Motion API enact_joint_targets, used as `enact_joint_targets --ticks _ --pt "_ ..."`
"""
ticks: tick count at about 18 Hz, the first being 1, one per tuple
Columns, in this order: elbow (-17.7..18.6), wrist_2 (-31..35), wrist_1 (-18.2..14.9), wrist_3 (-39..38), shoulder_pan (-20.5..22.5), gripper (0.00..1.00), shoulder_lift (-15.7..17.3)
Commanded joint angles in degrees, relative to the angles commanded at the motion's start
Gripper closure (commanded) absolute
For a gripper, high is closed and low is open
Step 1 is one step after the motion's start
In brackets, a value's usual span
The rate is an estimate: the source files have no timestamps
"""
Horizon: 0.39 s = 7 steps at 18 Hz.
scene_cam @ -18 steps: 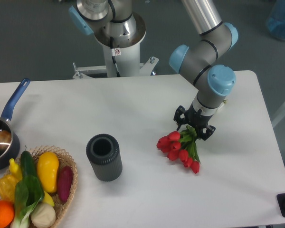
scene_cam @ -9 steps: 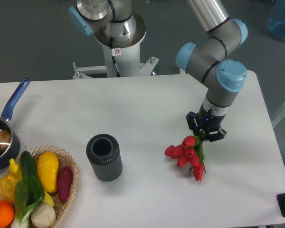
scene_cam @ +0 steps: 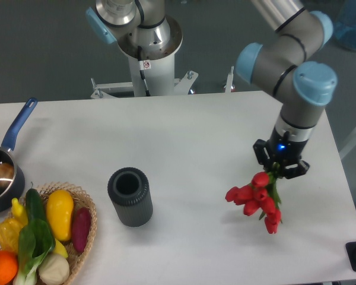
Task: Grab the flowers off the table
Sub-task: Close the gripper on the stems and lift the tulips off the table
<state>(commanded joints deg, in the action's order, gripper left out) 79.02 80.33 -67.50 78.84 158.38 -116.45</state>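
The flowers (scene_cam: 256,196) are a small bunch of red tulips with green stems, hanging buds-down over the right part of the white table (scene_cam: 184,136). My gripper (scene_cam: 280,168) is shut on their green stems, directly above the buds. Whether the lowest buds touch the tabletop I cannot tell. The fingertips are mostly hidden by the stems.
A dark ribbed cylinder (scene_cam: 130,196) stands upright left of centre. A wicker basket (scene_cam: 77,237) of vegetables sits at the front left corner. A dark pan with a blue handle (scene_cam: 9,157) is at the left edge. The robot base (scene_cam: 145,47) stands behind the table.
My gripper has moved to the right with the flowers held in it. The bunch has swung to hang more straight down.
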Motion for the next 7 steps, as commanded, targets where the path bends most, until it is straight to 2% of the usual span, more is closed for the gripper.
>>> enact_joint_targets --ticks 7 --pt "-1.68 1.49 -0.97 0.18 0.09 1.0 -0.53"
